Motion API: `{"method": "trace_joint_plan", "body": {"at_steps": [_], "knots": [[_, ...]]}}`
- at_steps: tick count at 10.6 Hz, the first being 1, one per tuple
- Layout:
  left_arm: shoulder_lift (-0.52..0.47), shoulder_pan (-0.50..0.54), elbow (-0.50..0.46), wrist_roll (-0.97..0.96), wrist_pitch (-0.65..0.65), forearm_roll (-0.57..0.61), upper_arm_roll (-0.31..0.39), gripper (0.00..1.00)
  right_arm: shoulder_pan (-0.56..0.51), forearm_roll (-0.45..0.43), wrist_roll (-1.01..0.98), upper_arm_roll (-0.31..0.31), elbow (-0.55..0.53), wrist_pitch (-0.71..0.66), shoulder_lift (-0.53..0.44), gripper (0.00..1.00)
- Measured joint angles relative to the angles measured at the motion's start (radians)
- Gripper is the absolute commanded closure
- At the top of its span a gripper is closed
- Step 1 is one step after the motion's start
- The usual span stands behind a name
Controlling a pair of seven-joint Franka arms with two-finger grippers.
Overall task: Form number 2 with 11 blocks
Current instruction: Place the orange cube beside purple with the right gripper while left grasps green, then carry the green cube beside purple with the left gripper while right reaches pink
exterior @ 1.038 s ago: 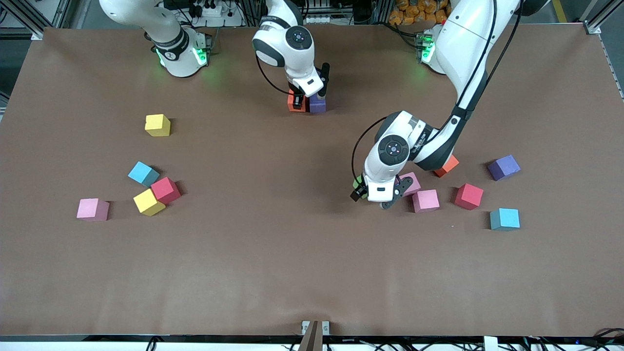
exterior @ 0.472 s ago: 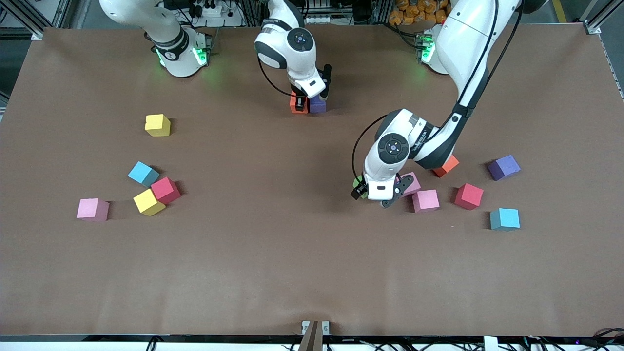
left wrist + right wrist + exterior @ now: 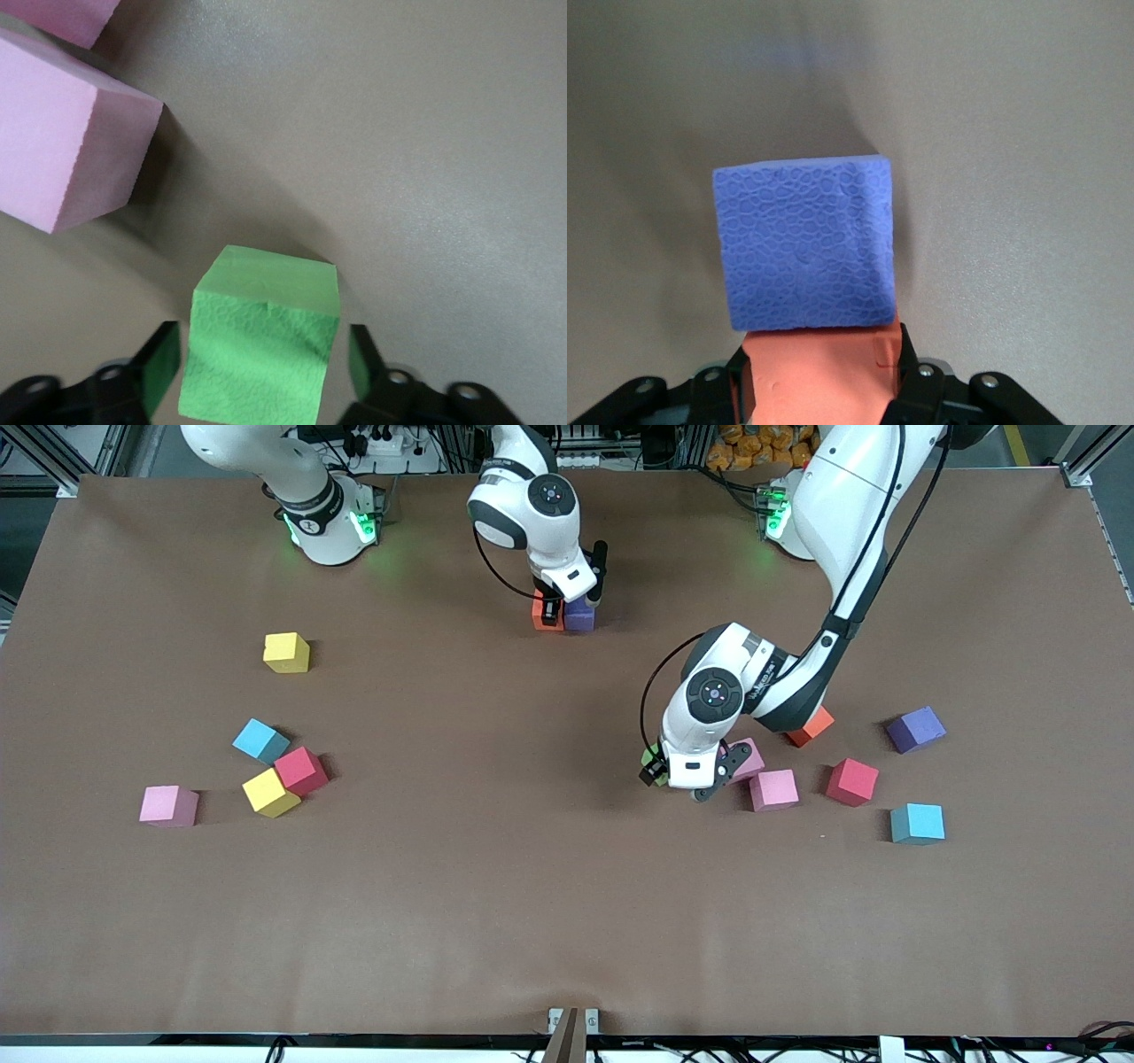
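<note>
Toward the right arm's end of the counter (image 3: 496, 921) you see five loose blocks, and they lie as they did a second ago: a pink block (image 3: 168, 806), a yellow block (image 3: 270, 792) touching a red block (image 3: 302, 770), a light blue block (image 3: 260, 740) just beside these two, and another yellow block (image 3: 286, 653) farther from the front camera.

In the middle, near the robots' bases, the right gripper (image 3: 574, 600) is low over an orange block (image 3: 541, 614) and a purple block (image 3: 580, 615) that stand touching side by side. Its jaws are narrow and hold the orange block, as the right wrist view shows. Since the earlier frame this gripper and the two blocks have shifted a little toward the left arm's end.

The left gripper (image 3: 678, 775) is down at the counter around a green block (image 3: 651, 757). In the left wrist view the green block sits between the fingers (image 3: 164, 363) with small gaps on both sides, so the jaws are not yet tight on it; earlier they stood wider.

Beside it lie two pink blocks (image 3: 773, 789), an orange block (image 3: 812, 727), a red block (image 3: 852, 782), a light blue block (image 3: 917, 823) and a purple block (image 3: 916, 729), all unmoved.
</note>
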Motion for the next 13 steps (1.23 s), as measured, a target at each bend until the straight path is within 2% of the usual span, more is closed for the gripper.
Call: {"method": "trace_joint_plan", "body": {"at_steps": [2,3,7,11,13], "knots": [[0.004,-0.001,-0.002,0.005,0.0,0.0,0.0,0.61,0.003,-0.001,0.012,0.0,0.01,0.008,0.014,0.0],[0.002,-0.001,-0.002,0.017,-0.001,0.0,0.0,0.63,0.003,-0.001,0.014,0.0,0.015,0.013,0.021,0.0],[-0.033,0.011,0.015,0.177,-0.034,0.0,0.003,0.63,0.003,-0.001,0.016,-0.004,0.032,-0.004,0.017,0.0],[-0.163,0.058,0.018,0.507,-0.227,0.0,0.012,0.61,0.003,-0.001,0.016,-0.004,0.04,-0.117,-0.046,0.0],[-0.196,0.066,0.017,0.667,-0.318,0.0,0.016,0.61,0.001,-0.001,0.018,-0.005,0.041,-0.162,-0.085,0.0]]}}
